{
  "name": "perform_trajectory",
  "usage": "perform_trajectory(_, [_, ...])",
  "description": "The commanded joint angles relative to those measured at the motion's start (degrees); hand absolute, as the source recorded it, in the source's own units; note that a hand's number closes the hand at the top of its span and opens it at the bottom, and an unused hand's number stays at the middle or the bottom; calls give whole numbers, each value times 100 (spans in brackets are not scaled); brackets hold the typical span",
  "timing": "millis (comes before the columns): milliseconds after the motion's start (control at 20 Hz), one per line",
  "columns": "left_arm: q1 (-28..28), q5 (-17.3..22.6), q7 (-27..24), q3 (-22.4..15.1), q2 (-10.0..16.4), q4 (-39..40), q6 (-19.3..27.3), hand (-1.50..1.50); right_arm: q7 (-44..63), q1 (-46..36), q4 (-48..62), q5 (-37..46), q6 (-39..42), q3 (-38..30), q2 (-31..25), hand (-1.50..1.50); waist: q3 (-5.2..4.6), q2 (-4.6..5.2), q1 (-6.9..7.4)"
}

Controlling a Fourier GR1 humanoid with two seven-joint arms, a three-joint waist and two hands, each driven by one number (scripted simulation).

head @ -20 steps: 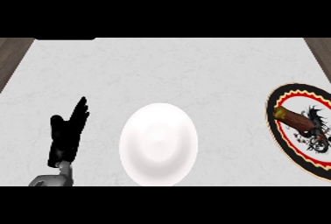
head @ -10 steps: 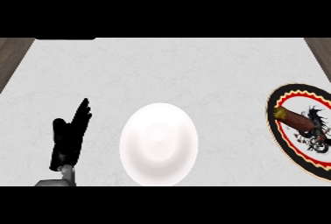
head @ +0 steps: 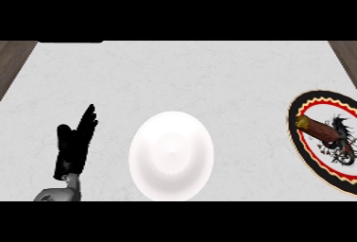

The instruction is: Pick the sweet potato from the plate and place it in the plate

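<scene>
Next to nothing altered over the last second. At lower left, the left hand (head: 73,149): black, fingers straight and together, pointing up the frame, open and holding nothing, simply resting. Same spot as a second ago, risen only a touch from the lower edge, with slightly more grey forearm showing beneath. No sign of the right hand anywhere in frame, now or in the two earlier looks.

For the task, no progress yet: the pick not begun, no approach even visible.

Containers next. At far right, cut by the frame edge, a dark-rimmed patterned plate (head: 304,152) with a red and yellow band and a black ornament on its pale face. On it, the sweet potato (head: 319,128), reddish brown, lying slantwise from upper left to lower right, untouched and unmoved. At lower centre, a plain white plate (head: 171,156), nothing in it, just right of the left hand without touching, well apart from the patterned plate; most likely the destination. Both set on the pale marbled counter (head: 181,75).

Judging by position, probably a job for the right hand, being on the sweet potato's side.
</scene>
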Motion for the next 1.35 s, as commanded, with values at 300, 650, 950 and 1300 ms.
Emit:
perform_trajectory(300, [1,63,-124,96,8,93,-158,0,-941,-145,1369,69,-241,-126,-429,-150,6,13,18])
perform_trajectory(650, [-72,-74,-162,30,-158,194,-9,0,-1066,-250,1804,-224,122,-272,-815,-150,7,9,19])
perform_trajectory(950, [37,11,-118,154,54,-6,-188,0,-1335,-18,2156,-295,-270,-433,-923,-150,16,18,41])
perform_trajectory(1300, [120,-114,18,-4,-138,-151,-57,0,-1350,43,2235,-278,-358,-328,-969,-150,15,16,35])
